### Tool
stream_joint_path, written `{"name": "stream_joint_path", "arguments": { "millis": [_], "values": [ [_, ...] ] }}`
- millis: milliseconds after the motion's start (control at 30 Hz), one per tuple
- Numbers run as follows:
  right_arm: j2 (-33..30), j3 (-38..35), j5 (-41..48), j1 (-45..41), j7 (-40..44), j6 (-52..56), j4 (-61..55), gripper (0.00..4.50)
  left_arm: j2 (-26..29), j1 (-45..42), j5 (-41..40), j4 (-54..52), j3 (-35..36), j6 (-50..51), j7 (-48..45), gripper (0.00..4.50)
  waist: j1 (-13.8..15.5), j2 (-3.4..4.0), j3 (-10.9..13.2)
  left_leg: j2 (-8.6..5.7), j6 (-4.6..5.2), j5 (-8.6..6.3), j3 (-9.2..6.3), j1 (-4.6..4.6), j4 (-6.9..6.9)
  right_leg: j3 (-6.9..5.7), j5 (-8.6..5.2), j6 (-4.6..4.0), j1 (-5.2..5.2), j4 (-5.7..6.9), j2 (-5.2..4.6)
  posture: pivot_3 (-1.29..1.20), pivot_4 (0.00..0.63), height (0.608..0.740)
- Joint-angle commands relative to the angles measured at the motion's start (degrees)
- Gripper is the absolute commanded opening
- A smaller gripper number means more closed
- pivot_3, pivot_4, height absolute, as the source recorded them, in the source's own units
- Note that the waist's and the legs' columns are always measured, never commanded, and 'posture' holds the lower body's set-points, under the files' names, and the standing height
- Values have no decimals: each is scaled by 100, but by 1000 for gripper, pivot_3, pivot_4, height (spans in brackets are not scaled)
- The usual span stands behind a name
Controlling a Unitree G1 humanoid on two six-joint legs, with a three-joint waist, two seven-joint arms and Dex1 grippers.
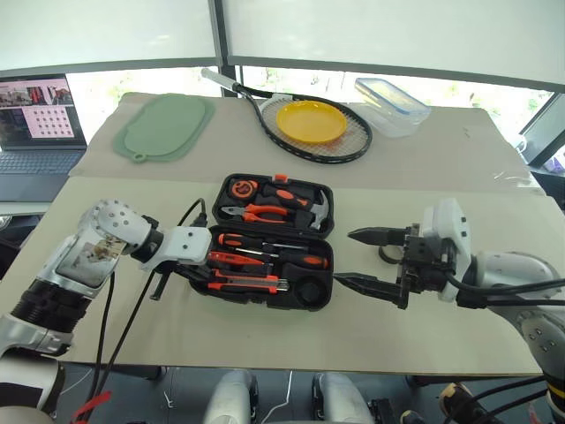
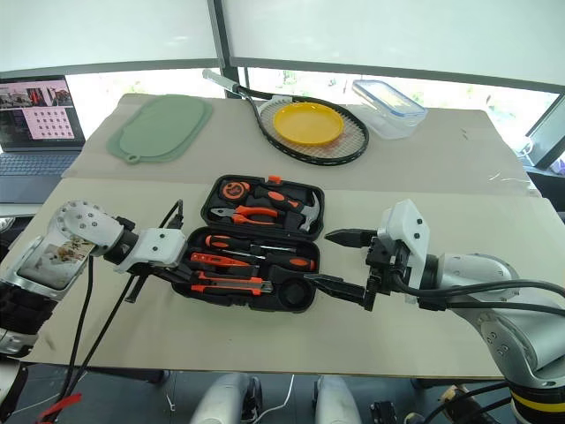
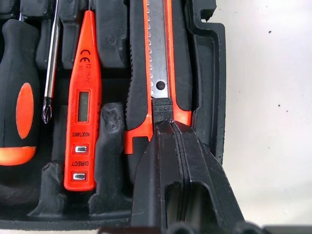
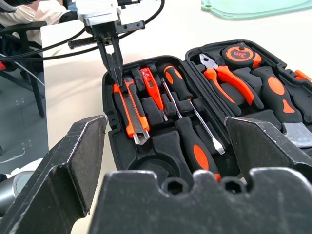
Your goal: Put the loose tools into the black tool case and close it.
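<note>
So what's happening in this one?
A two-armed robot is packing a black tool case, which lies open on the table. The left gripper, shut, presses its tips on the utility knife in its slot beside the tester screwdriver. The right gripper waits open by the case. A small tape roll sits on the table behind it.

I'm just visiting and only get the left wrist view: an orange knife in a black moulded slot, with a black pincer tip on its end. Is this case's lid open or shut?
Observer: Open. The black tool case has its lid laid back flat.
Operator: And where's the other pincer?
Observer: The right pincer hovers beside the case's right end, wide open and holding nothing.
Operator: Is anything left outside the case?
Observer: It looks so. A small grey tape roll lies on the table just behind that pincer, and the round slot in the case is empty.
</note>
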Motion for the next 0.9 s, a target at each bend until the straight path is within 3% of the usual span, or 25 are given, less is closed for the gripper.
{"name": "stream_joint_path", "arguments": {
  "millis": [33,100,233,667,900],
  "values": [
    [21,-82,95,5,-28,-16,-112,4500,16,-253,-510,-454,142,823,-286,44,-2,0,0,0,0,0,0,0,0,0,0,0,0,0,1,0,150,738],
    [14,-92,97,23,-22,-19,-112,4500,-103,-565,-885,-797,233,1352,-387,44,10,-7,4,2,0,0,-2,-13,4,-2,0,1,-9,1,2,0,150,738],
    [23,-38,60,-11,-12,-45,-70,4500,-480,-890,-786,-853,-50,1491,-214,44,25,-8,5,-3,5,-3,-6,-21,12,-2,4,8,-8,-6,0,0,150,738],
    [116,35,17,-20,-95,-78,-57,4500,-1177,-837,497,357,-1013,12,210,44,5,-9,5,-5,7,-4,-3,-19,12,8,5,10,-9,-8,2,0,150,738],
    [120,-22,-53,177,-99,-124,-94,4500,-1158,-414,514,158,-984,-145,203,44,10,-1,-5,-4,10,-5,-4,-10,13,10,6,11,0,-8,0,0,150,738]
  ]
}}
